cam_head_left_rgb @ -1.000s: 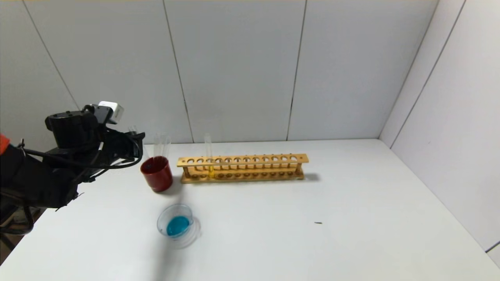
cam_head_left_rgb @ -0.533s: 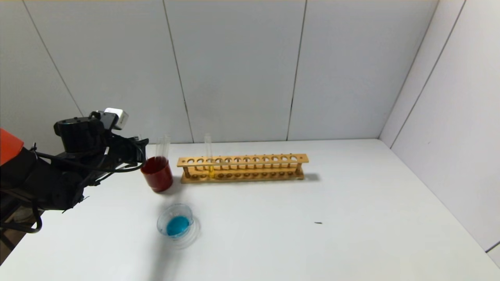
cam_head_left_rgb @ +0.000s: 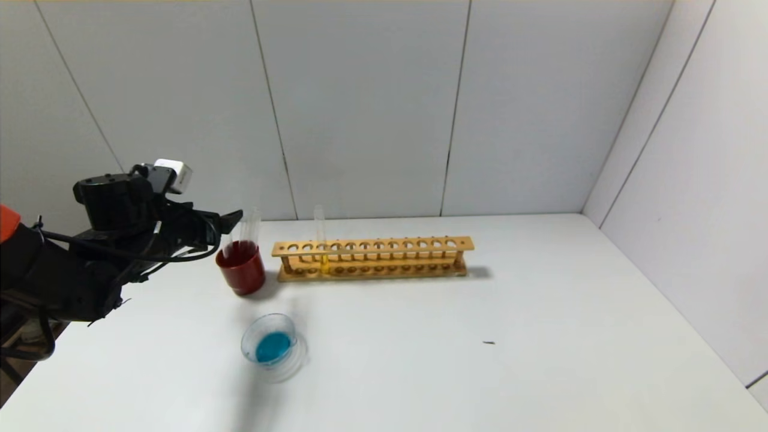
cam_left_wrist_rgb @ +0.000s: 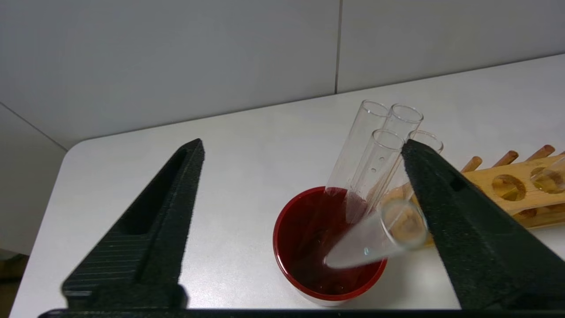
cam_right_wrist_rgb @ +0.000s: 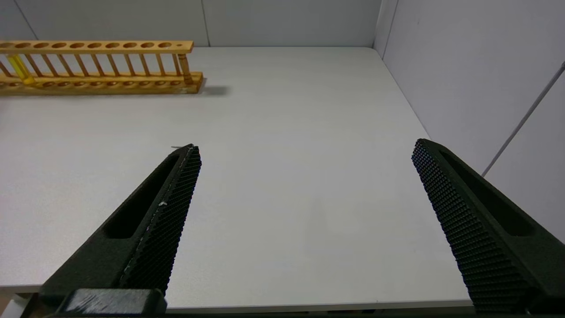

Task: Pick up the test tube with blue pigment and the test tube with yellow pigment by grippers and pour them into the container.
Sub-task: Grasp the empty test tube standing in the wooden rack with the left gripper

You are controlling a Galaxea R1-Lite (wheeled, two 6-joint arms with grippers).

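Left wrist view: left gripper (cam_left_wrist_rgb: 302, 148) jaws spread wide, holding nothing; an emptied tube (cam_left_wrist_rgb: 375, 236) lies tilted in the red cup (cam_left_wrist_rgb: 329, 247) beneath it. Yellow tube (cam_head_left_rgb: 321, 243) racked beyond; container (cam_head_left_rgb: 273, 345) nearer. Right gripper (cam_right_wrist_rgb: 304, 148) agape.

The surface (cam_head_left_rgb: 480, 372) carries a long rack (cam_head_left_rgb: 372, 258) lying crosswise toward the back, near the rear wall. One tube with liquid (cam_head_left_rgb: 321, 240) stands upright in a hole near the rack's left end. Just beside that left end stands a cup (cam_head_left_rgb: 241, 267), and several empty tubes (cam_left_wrist_rgb: 375, 154) lean inside it, their tops tilted toward the rack; one more tube (cam_left_wrist_rgb: 375, 238) lies lower across the cup's rim. In front of the cup, nearer the robot, sits a shallow dish (cam_head_left_rgb: 273, 345) with a pool of liquid in it. The left pincer (cam_head_left_rgb: 231, 225) hangs just left of the cup, spread wide with the tubes between its tips. The right pincer (cam_right_wrist_rgb: 304, 176) hovers back by the near edge of the surface, well apart from the rack, jaws wide.
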